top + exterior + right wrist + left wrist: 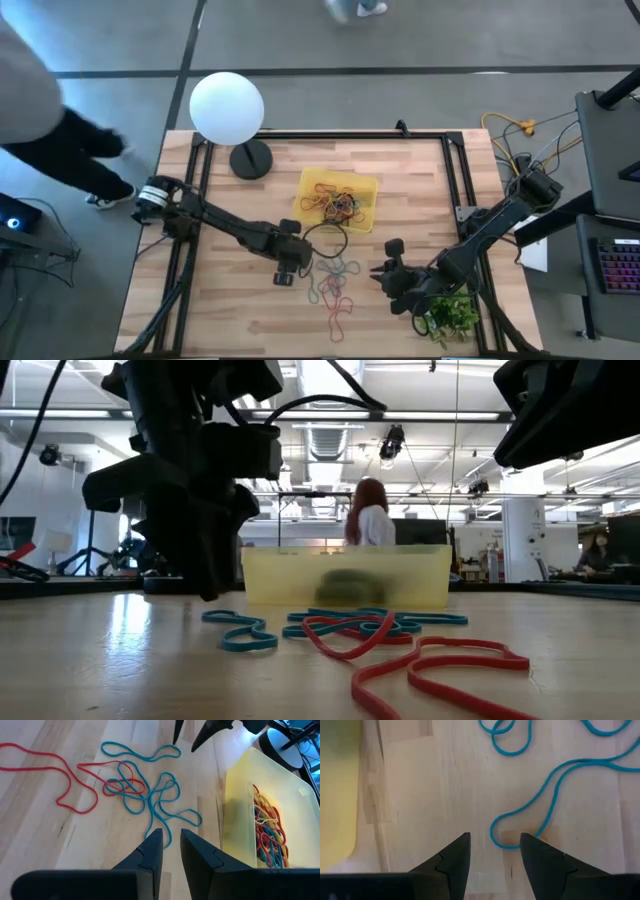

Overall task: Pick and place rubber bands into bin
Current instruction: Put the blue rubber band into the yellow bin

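Observation:
Several loose rubber bands, blue (150, 795) and red (60, 780), lie in a tangle on the wooden table (335, 285), in front of the yellow bin (340, 200). The bin holds many coloured bands (267, 830). My left gripper (495, 845) is open and points steeply down. Its two fingertips stand on either side of the looped end of a blue band (497, 840). In the low view it hangs low (205, 575) beside the bin (345, 575). My right gripper (171, 842) waits above the table on the tangle's right (385, 275), a narrow empty gap between its fingers. My left gripper comes at the blue band's looped end (494, 831) from above, with one finger (535, 852) beside the strand and the other finger apart from it. Whether a fingertip touches the band, I cannot tell. The band lies slack and flat on the table.
My left gripper's black cable hangs in a loop (326, 240) by the bin's near edge. A white globe lamp (227, 108) on a black base stands at the far left, and a small green plant (450, 315) at the near right. Black frame rails (200, 190) run along the table's sides. A person (60, 140) stands off the table's left.

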